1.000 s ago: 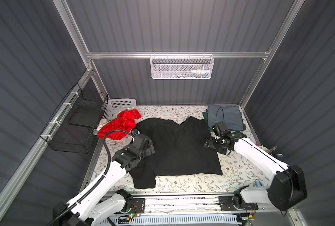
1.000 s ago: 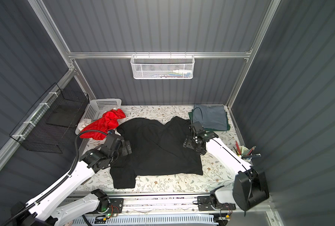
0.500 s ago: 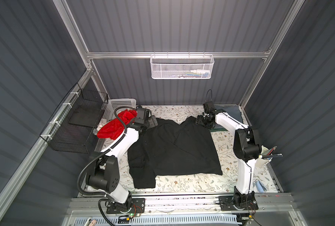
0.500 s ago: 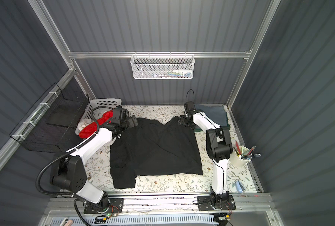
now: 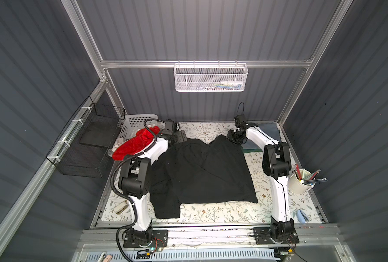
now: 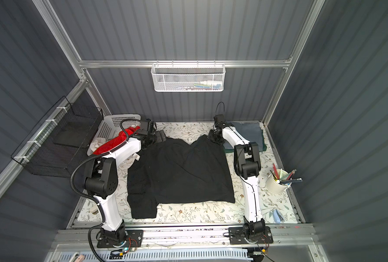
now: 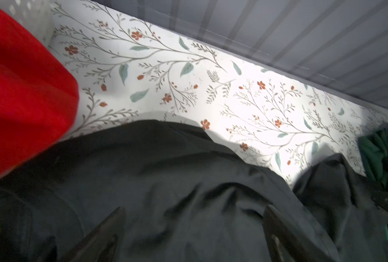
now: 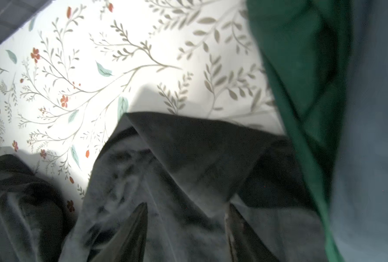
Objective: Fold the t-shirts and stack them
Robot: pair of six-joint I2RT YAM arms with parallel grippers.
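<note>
The large black t-shirt [image 5: 202, 172] lies spread mid-tabletop [image 5: 211, 215], folding apparently about to begin at its far edge. The left pincer [image 7: 194, 209] hangs wide-spread over the far-left corner. The right pincer [image 8: 187, 205] sits half-spread on the far-right corner, its grip impossible to tell. Next, both must pinch and draw forward together. Four shirts: one black, one red [image 5: 131, 146], one green [image 8: 290, 56], one blue-grey [image 5: 269, 133].

Four t-shirts: one black t-shirt [image 5: 202, 172], one red t-shirt [image 5: 129, 146], one blue-grey t-shirt [image 6: 252, 131] and one dark green t-shirt [image 8: 297, 68]. Three baskets: one white plastic basket [image 5: 136, 121], one white mesh basket [image 5: 211, 78] and one black wire basket [image 5: 86, 158]. Two robot arms, a left arm [image 5: 140, 208] and a right arm [image 5: 279, 199], and one pencil cup [image 5: 298, 184].
</note>
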